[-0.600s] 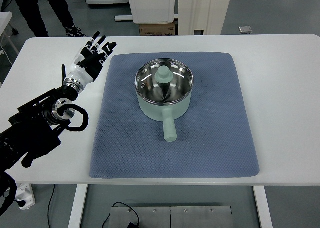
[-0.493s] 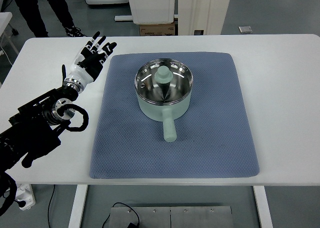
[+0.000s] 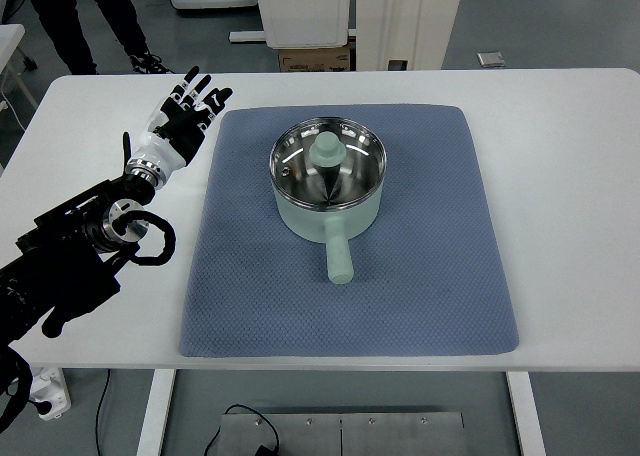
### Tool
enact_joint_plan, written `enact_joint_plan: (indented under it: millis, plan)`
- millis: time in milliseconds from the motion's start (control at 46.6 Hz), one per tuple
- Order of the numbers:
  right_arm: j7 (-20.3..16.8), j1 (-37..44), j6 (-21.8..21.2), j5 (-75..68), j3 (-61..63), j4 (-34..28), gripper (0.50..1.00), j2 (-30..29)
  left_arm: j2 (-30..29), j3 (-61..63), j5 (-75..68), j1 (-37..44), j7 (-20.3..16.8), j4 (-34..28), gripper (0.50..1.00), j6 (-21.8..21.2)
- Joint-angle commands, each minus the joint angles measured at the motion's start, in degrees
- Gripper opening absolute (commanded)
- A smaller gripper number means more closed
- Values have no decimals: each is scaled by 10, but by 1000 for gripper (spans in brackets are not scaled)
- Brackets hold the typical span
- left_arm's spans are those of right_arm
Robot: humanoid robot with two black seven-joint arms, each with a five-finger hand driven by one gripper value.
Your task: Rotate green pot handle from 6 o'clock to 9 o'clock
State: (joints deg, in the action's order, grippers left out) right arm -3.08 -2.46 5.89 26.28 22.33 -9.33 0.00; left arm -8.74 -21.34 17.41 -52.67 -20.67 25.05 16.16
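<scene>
i see the green pot (image 3: 328,191) sitting on the blue mat (image 3: 350,236), a little above the mat's middle, with its handle (image 3: 338,256) pointing straight down toward my side. a pale green knob (image 3: 325,149) shows inside the shiny rim. my left hand (image 3: 183,119) hovers over the white table (image 3: 560,176) just beside the mat's upper left corner, fingers spread and holding nothing, well apart from the pot. i can't read any writing on the pot or mat.
</scene>
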Motion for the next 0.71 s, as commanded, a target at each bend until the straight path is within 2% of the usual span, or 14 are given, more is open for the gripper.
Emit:
enact_joint_plan:
  millis: [0, 686]
  plan:
    - [0, 0, 0, 0, 0, 0, 1000, 0, -1, 1, -1, -1, 0, 0, 1000, -1]
    - [0, 0, 0, 0, 0, 0, 1000, 0, 2, 0, -6, 1, -3, 0, 1000, 4]
